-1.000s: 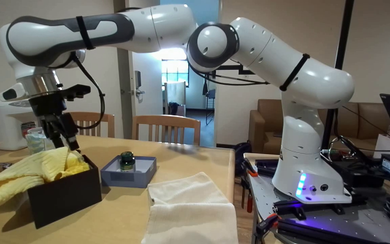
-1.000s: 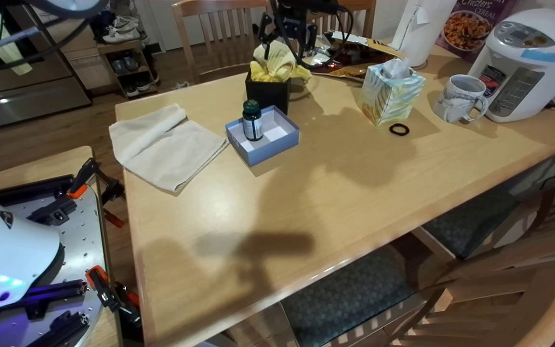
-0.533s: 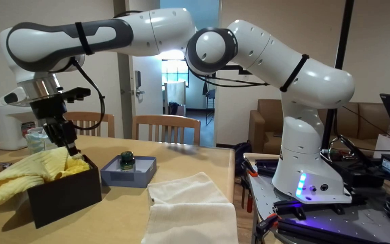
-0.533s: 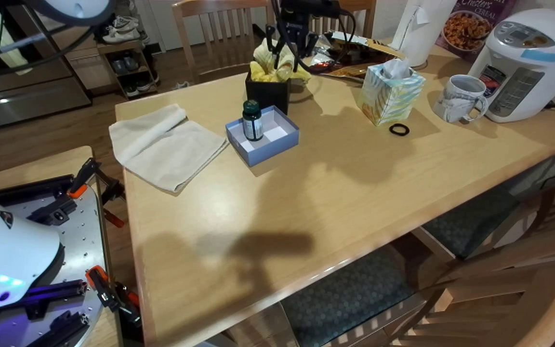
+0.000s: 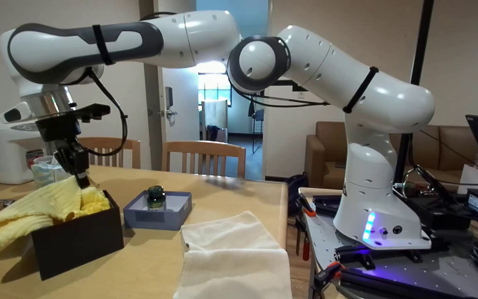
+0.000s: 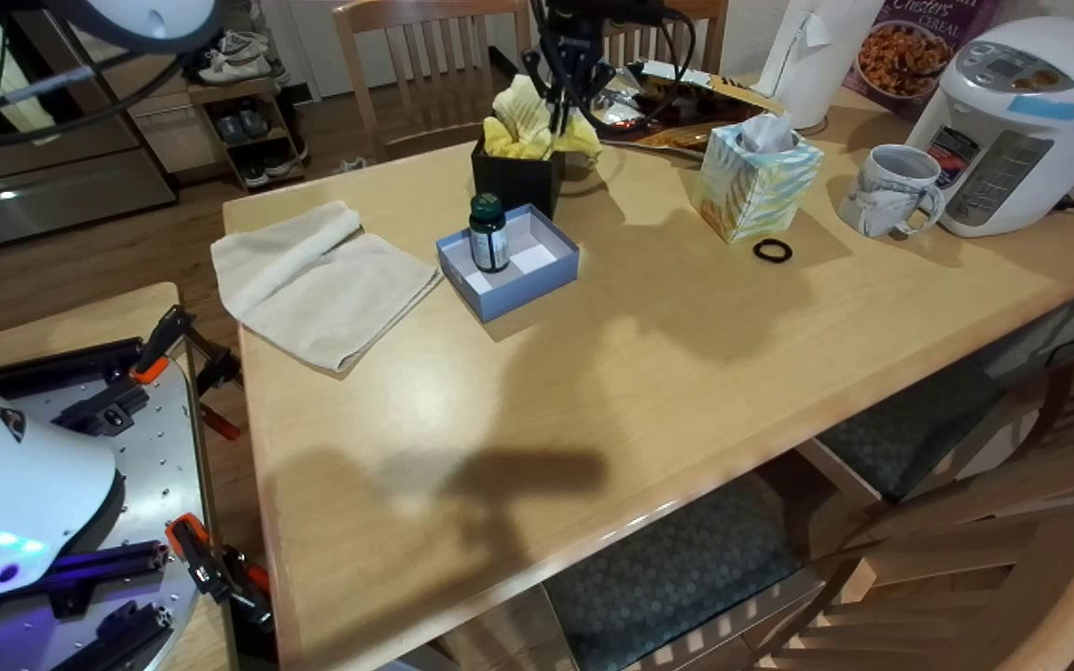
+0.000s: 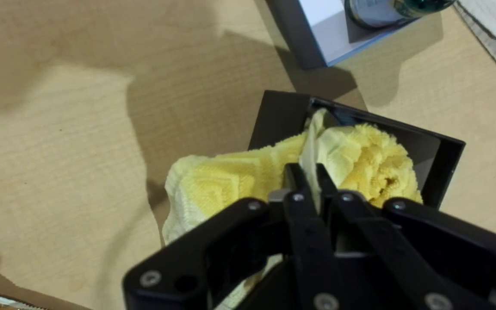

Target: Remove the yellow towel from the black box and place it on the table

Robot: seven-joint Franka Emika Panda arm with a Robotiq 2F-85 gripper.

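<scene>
The yellow towel (image 5: 27,216) fills the black box (image 5: 81,245) and drapes out over its far side in an exterior view. From above, the towel (image 7: 230,176) spreads over one wall, while a bunched part stays inside the box (image 7: 451,165). My gripper (image 7: 309,172) is shut on an upright fold of the towel, pinched between both fingertips in the wrist view. In both exterior views the gripper (image 5: 82,182) points down at the top of the box, fingertips against the towel (image 6: 520,116). The wooden table (image 6: 686,373) carries the box.
Close beside the black box stands a low blue-grey box (image 6: 532,289) with a dark green bottle (image 6: 488,238). A folded cream cloth (image 6: 332,280) lies near the table edge. Farther off are a tissue box (image 6: 751,182), a mug (image 6: 891,191), a black ring (image 6: 772,250) and a foil bag (image 6: 677,112).
The gripper went down into the towel, its fingers came together on a fold, and it rose a little. The black box shifted very slightly.
</scene>
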